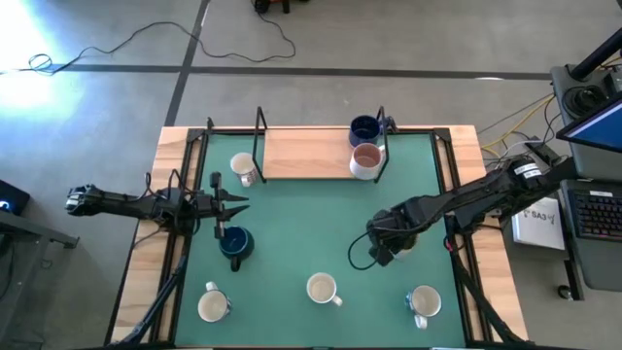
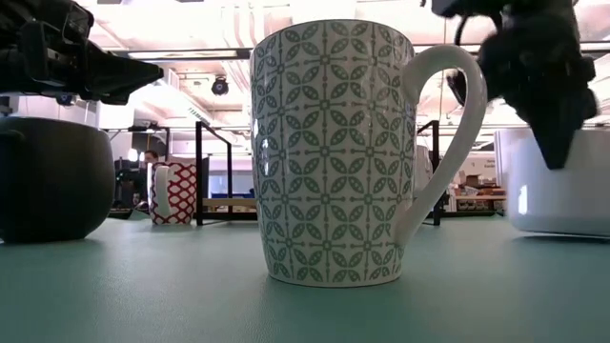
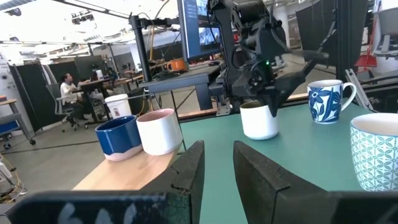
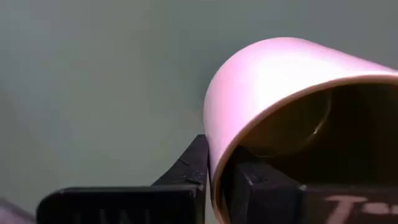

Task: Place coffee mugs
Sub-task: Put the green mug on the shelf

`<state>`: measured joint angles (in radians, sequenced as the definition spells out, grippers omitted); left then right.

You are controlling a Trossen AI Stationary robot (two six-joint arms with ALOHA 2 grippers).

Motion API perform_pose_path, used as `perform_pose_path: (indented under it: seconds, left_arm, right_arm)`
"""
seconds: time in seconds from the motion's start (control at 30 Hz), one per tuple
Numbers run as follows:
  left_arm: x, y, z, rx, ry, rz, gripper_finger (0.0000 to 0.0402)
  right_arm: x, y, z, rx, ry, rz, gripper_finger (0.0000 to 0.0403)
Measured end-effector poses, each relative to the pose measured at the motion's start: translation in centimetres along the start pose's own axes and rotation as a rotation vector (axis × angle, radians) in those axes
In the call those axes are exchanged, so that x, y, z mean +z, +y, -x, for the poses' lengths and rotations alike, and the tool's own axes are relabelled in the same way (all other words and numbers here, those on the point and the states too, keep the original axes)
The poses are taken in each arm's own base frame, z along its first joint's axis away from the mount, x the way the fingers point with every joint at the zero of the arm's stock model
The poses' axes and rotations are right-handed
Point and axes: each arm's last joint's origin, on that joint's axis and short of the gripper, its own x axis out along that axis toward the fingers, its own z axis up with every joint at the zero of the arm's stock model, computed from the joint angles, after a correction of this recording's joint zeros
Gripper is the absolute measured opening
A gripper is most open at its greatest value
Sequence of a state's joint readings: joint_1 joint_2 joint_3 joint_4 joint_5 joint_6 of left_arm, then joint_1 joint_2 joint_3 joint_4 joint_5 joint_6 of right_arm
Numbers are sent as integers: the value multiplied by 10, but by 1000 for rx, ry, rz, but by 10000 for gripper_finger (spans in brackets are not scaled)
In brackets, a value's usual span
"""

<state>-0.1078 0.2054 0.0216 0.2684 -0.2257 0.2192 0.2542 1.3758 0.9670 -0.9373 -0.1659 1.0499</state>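
Under my right gripper (image 1: 382,245), on the right part of the green mat (image 1: 311,214), stands a white coffee mug (image 3: 259,119) with a dark olive inside; the gripper is shut on it. At the left, my left gripper (image 3: 217,177) hovers level and open, holding nothing, just beyond a dark blue mug (image 1: 235,243). On the wooden board (image 1: 306,154) at the far edge stand a dark blue mug (image 1: 364,128) and a pink-inside mug (image 1: 366,160). A patterned mug (image 1: 243,168) stands left of the board. Three white mugs (image 1: 322,289) stand along the near edge. My right gripper pinches the white mug's wall at the rim (image 4: 214,152), with one finger (image 4: 189,167) outside and the other inside the cup. The fingers come from above, slanting steeply down. The mug stands upright with its base (image 2: 562,229) on the mat.
Black metal posts (image 1: 259,136) rise at the board's ends and along the table's sides. A leaf-patterned mug (image 2: 329,152) fills the middle of the low view. A blue-flowered mug (image 3: 326,99) stands in front of the held mug. Bare mat lies in the table's middle.
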Motion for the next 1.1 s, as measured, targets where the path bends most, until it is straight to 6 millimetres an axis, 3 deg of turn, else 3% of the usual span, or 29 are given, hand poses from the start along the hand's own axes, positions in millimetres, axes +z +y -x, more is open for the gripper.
perform_pose_path:
  seconds: [0.37,0.6,0.87,1.1]
  left_arm:
    - [0,0,0,0,0,0,68]
    - [0,0,0,0,0,0,68]
    - [0,0,0,0,1,0,68]
    - [0,0,0,0,2,-1,68]
  right_arm:
    - [21,28,35,117,-136,490,15]
    - [36,53,46,100,-202,991,14]
    - [60,65,47,-180,-135,1396,14]
    - [92,61,51,-247,-82,1481,13]
